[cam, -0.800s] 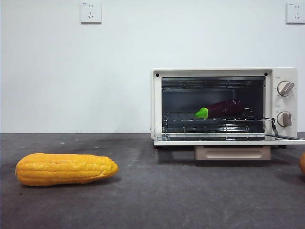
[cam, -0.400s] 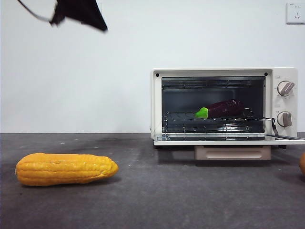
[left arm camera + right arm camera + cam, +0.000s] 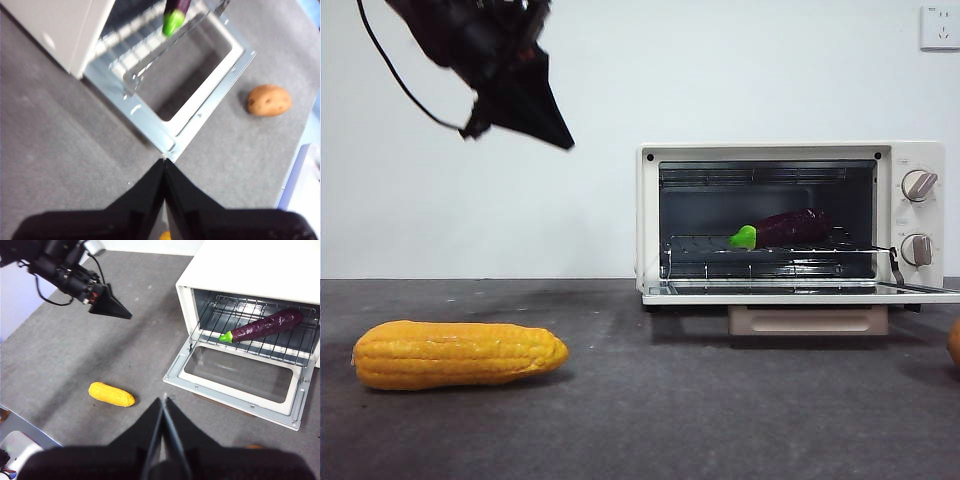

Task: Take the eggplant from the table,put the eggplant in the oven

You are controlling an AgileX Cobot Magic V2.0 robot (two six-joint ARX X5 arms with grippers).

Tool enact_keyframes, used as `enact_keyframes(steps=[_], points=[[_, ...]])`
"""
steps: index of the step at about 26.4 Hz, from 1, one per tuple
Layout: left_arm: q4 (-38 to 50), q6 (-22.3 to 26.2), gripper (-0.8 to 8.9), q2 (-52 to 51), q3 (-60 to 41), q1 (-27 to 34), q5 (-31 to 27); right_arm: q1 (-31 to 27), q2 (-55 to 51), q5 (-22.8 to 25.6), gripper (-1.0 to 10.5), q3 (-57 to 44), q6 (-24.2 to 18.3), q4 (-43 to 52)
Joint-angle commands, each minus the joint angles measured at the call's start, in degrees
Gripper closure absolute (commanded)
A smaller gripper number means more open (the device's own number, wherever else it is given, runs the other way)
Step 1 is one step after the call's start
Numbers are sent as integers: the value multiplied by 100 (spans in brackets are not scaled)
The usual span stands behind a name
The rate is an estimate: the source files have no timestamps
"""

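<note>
The dark purple eggplant (image 3: pixel 788 229) with its green cap lies on the wire rack inside the cream-white oven (image 3: pixel 650 215), whose door (image 3: pixel 800 294) hangs open and flat. It shows as well in the right wrist view as the eggplant (image 3: pixel 262 326) and in the left wrist view as the eggplant (image 3: pixel 175 17). My left gripper (image 3: pixel 535 122) hangs shut and empty high at the left of the front view, well clear of the oven; its jaws (image 3: pixel 163 165) meet in a point. My right gripper (image 3: pixel 163 400) is shut and empty, high above the table (image 3: pixel 650 400).
A yellow corn cob (image 3: pixel 458 354) lies on the table at the front left. A brown potato (image 3: pixel 269 100) rests beside the oven door, at the right edge of the front view. Two knobs (image 3: pixel 918 186) sit on the oven's right panel.
The left arm came in from the top left corner and has moved down and to the right. The eggplant, oven and corn have not moved.
</note>
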Motion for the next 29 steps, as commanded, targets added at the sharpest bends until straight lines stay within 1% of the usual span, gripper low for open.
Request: enact_keyframes(steps=[1,9,12,14,22,26,29], points=[[72,83,819,293,-61,-55,59,4,-20,-20,957,7,-63,11],[254,81,819,828,-79,-190,177,4,-17,-17,957,9,-63,0],[481,22,819,929,-205,-227,251,4,-17,-17,957,9,-66,-9],[752,-70,819,931,-439,-240,376,4,-17,-15,957,9,-66,-24],[1650,-326,819,931,-1491,-238,479,4,-17,-15,957,9,-68,-26],[2312,-656,819,931,-1939,-258,778,4,-17,-15,957,9,-68,-33],[2774,-879,819,931,-2199,-317,859,4,-15,-15,957,9,-68,-37]])
